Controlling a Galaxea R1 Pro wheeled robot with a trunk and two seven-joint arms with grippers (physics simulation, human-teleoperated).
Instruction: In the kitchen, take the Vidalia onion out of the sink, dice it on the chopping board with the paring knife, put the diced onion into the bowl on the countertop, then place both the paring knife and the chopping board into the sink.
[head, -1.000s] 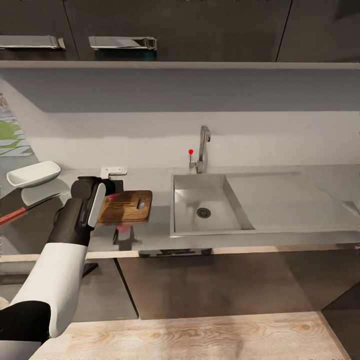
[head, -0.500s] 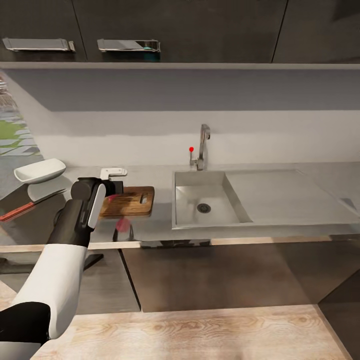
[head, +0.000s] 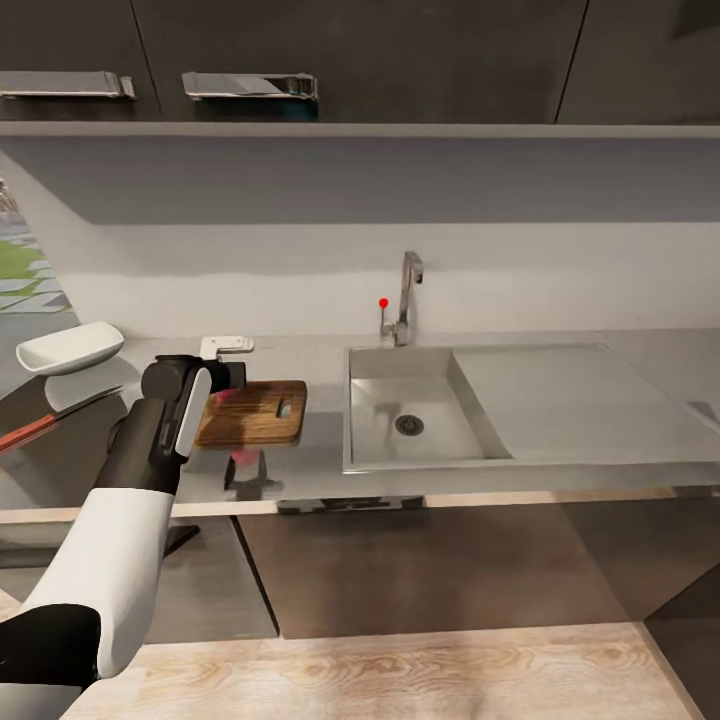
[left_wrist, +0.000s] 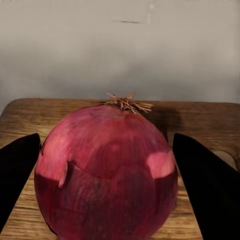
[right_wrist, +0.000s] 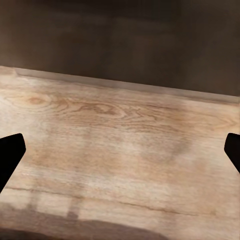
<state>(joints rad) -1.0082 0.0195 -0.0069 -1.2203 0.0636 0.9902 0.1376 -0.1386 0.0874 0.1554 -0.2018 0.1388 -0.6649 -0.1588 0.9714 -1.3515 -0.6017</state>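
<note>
Left gripper (left_wrist: 107, 165) at the far-left end of the board (head: 252, 412), fingers (left_wrist: 17, 170) either side of the onion (left_wrist: 106, 170) and up against its flanks — clamped on it, as far as the wrist view shows. Onion is deep red, dry root tuft up, and sits over the wood; whether it rests on the board or hangs just above, cannot tell. In the head view the left arm (head: 150, 450) hides most of it, only a pinkish patch showing at the board's far-left corner.

Board lies flat on the countertop (head: 320, 465), just left of the sink (head: 420, 410), not touching it. Basin holds only the drain; drainboard to its right, tap (head: 408, 295) with red knob behind.

Bowl (head: 68, 347) far left on the counter, well apart from the board. Knife (head: 50, 420) near the view's left edge, below the bowl — red handle, dark blade pointing toward the board.

Small white fitting (head: 226, 346) on the left gripper. Dark cabinets with bar handles above.

Right gripper (right_wrist: 120, 150): black fingertips at opposite edges of its wrist view, spread wide, nothing between them; pale wood floor (right_wrist: 120, 145) beneath.
</note>
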